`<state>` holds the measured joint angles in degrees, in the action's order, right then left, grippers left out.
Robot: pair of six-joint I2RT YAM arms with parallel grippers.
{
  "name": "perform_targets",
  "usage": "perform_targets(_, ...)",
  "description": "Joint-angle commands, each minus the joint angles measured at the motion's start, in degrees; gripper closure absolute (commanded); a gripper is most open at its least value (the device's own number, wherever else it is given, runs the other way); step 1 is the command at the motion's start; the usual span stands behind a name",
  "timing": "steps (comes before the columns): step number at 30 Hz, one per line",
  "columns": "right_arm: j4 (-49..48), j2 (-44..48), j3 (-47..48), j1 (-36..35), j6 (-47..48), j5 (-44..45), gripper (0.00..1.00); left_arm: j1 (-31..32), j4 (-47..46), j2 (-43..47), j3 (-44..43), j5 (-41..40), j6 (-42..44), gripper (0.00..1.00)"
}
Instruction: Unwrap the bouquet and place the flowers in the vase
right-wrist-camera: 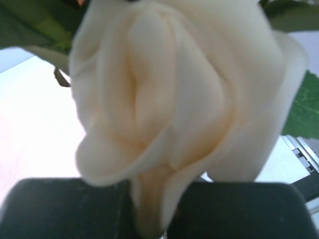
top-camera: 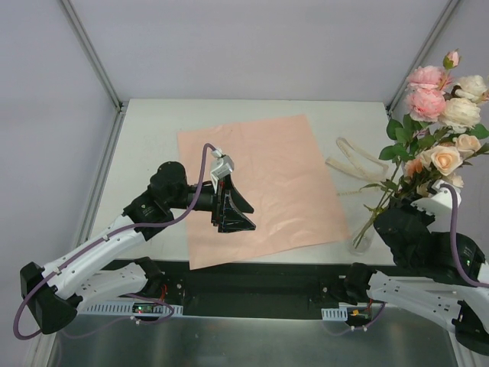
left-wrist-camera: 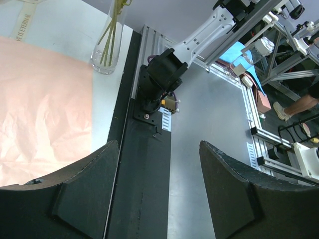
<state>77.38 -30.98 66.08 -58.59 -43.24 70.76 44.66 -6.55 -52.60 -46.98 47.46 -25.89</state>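
The bouquet is undone: its pink wrapping paper [top-camera: 260,183] lies flat on the table. The flowers [top-camera: 443,115], pink, cream and peach roses, stand tall at the right, and their green stems [left-wrist-camera: 110,35] run down into the clear glass vase [top-camera: 361,243] at the table's near right edge. My right gripper [top-camera: 399,205] is shut on the flowers just above the vase; in the right wrist view a cream rose [right-wrist-camera: 169,99] fills the frame, its base pinched between the fingers [right-wrist-camera: 65,209]. My left gripper [top-camera: 229,210] hangs open and empty over the paper's near edge.
A loose cream ribbon [top-camera: 355,157] lies on the table between the paper and the flowers. The vase [left-wrist-camera: 105,55] stands close to the black front rail [left-wrist-camera: 134,164]. The right arm's base [left-wrist-camera: 162,79] sits on that rail.
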Motion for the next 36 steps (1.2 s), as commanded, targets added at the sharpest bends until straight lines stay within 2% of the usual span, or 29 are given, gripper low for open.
perform_targets(1, 17.5, 0.0, -1.9, 0.1, -5.2, -2.7, 0.99, 0.2, -0.8, -0.3, -0.9, 0.4, 2.0, 0.34)
perform_targets(9, 17.6, 0.8, -5.4, 0.0, -10.6, -4.8, 0.99, 0.3, -1.9, -7.2, -3.3, -8.0, -4.3, 0.4)
perform_targets(13, 17.6, 0.3, -7.2, 0.0, -12.7, -6.3, 0.98, 0.3, -4.2, -9.6, -3.4, -8.1, -6.0, 0.4)
perform_targets(16, 17.6, 0.2, -7.4, 0.0, -13.3, -6.4, 0.92, 0.3, -4.8, -10.4, -3.4, -7.9, -6.1, 0.4)
perform_targets(21, 17.6, 2.7, -7.6, 0.0, -13.7, -6.1, 0.92, 0.3, -5.1, -11.0, -3.8, -8.1, -6.2, 0.39)
perform_targets(27, 17.6, 4.4, -7.2, 0.0, -13.3, -5.7, 0.85, 0.3, -6.1, -12.3, -3.9, -7.6, -6.8, 0.4)
perform_targets(36, 17.6, 5.0, -7.0, 0.0, -13.1, -6.2, 0.83, 0.7, -9.4, -14.9, -4.4, -6.4, -8.5, 0.39)
